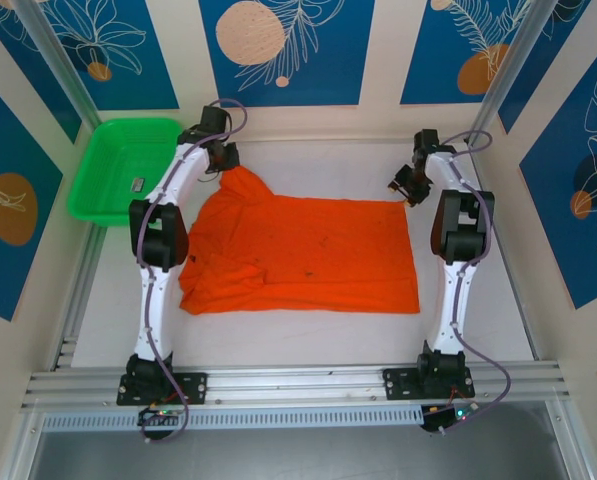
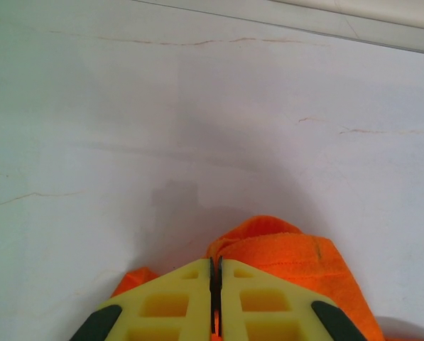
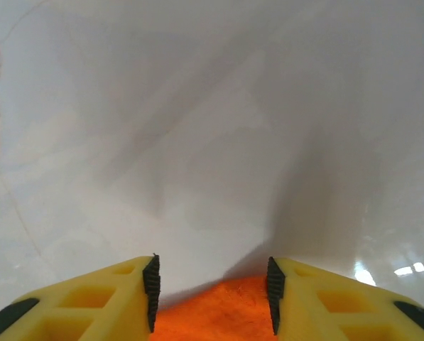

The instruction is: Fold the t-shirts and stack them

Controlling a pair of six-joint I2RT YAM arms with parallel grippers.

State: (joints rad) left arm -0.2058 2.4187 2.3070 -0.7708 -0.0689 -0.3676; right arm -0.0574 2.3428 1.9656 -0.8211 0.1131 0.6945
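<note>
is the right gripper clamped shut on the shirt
No, in the right wrist view the right gripper has its jaws standing well apart, and the orange t-shirt only shows in the gap between them.
</note>
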